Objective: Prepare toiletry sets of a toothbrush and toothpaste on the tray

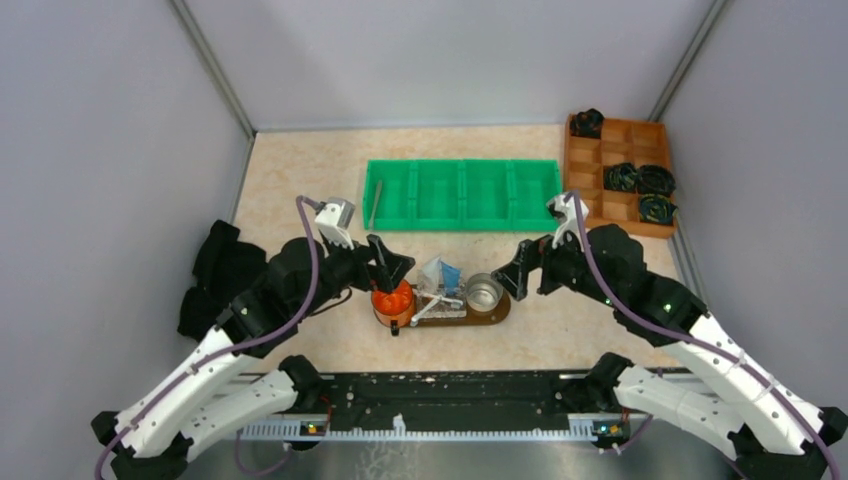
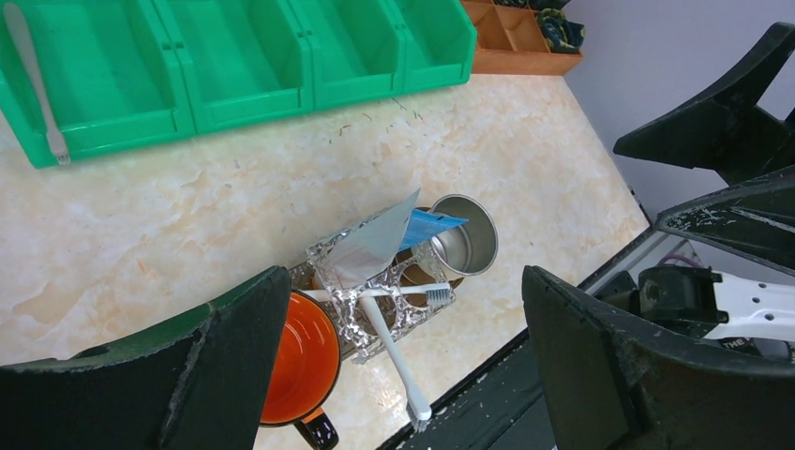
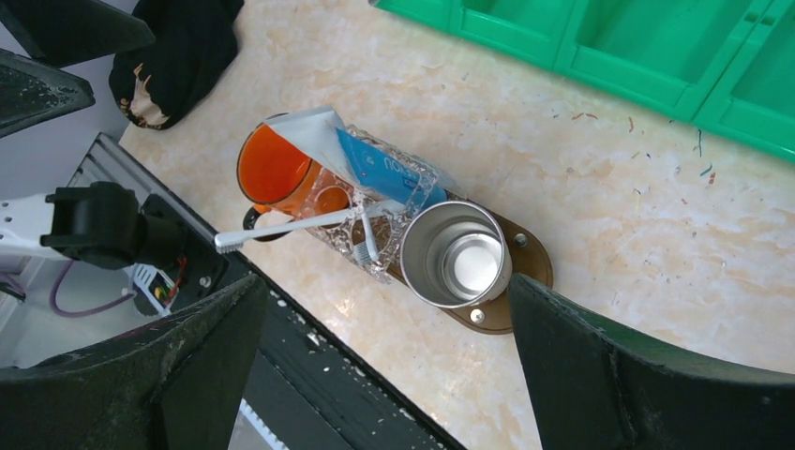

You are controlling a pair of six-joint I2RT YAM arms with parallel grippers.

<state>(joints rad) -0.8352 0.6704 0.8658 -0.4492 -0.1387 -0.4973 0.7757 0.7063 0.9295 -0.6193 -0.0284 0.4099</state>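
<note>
place: lab booth | grey partition walls (image 1: pixel 100 150) | marbled table (image 1: pixel 300 170)

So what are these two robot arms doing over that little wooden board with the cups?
Both arms hover over the dark brown wooden tray, the left gripper and right gripper open and holding nothing. On the tray stand an orange cup and a shiny metal cup; between them are two white toothbrushes, a white tube and a blue tube. One more grey toothbrush lies in the end compartment of the green plastic bin.

Even, bright overhead light, soft faint shadows, sharp focus except the blurred near tool fingers (image 2: pixel 225 375).
</note>
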